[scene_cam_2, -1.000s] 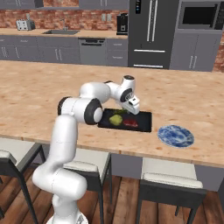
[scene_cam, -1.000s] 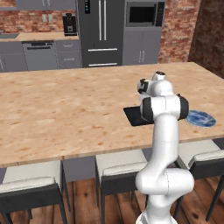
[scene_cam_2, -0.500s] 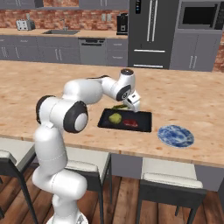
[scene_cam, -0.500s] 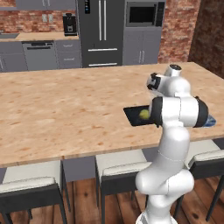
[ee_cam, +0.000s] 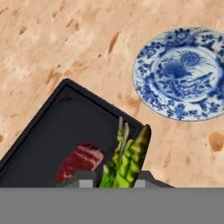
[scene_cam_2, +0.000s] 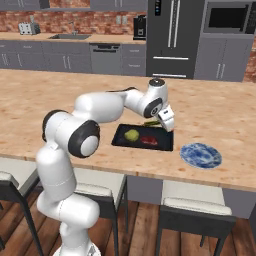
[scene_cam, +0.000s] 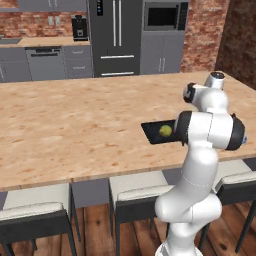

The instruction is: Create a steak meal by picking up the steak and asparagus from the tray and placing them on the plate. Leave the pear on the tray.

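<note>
The end effector grips the asparagus, a light, slim, probably stiff stalk best pinched mid-length, at lower centre of the hand view above the tray, steak beside it.

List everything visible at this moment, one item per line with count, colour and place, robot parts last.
tray: 1, black, on the wooden counter near its front edge.
pear: 1, yellow-green, on the tray.
steak: 1, red, on the tray beside the pear.
asparagus: 1, green, between the gripper's fingers, over the tray's edge.
plate: 1, blue and white, on the counter beside the tray, nothing on it.
counter: 1, light wood, spans the scene.
stools: several, grey seats, tucked under the counter.
fridge: 1, dark, on the back wall.
microwave: 1, dark, beside the fridge.
arm: 1, white, reaching over the tray.
gripper: 1, closed on the asparagus.
</note>
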